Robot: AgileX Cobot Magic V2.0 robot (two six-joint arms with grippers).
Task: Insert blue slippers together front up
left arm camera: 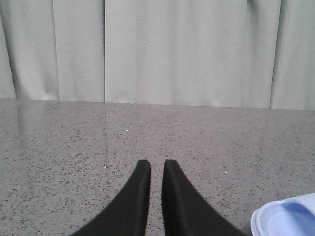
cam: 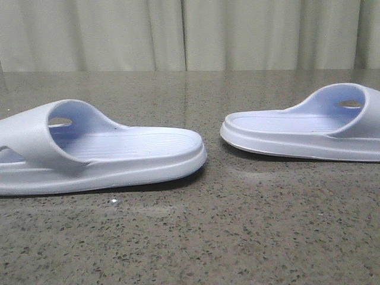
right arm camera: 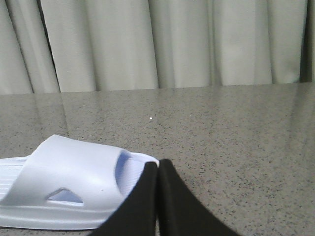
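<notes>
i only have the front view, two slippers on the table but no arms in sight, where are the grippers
Observer: The left gripper hangs over bare table, its fingers nearly together and holding nothing.
Operator: any slipper near it
Observer: Only the rounded end of one slipper shows at the edge of the left wrist view, clear of the fingers.
Operator: and the right one
Observer: The right gripper has its fingers pressed together, empty, with the other slipper lying just beyond them, strap and triangular cut-out facing that camera.
</notes>
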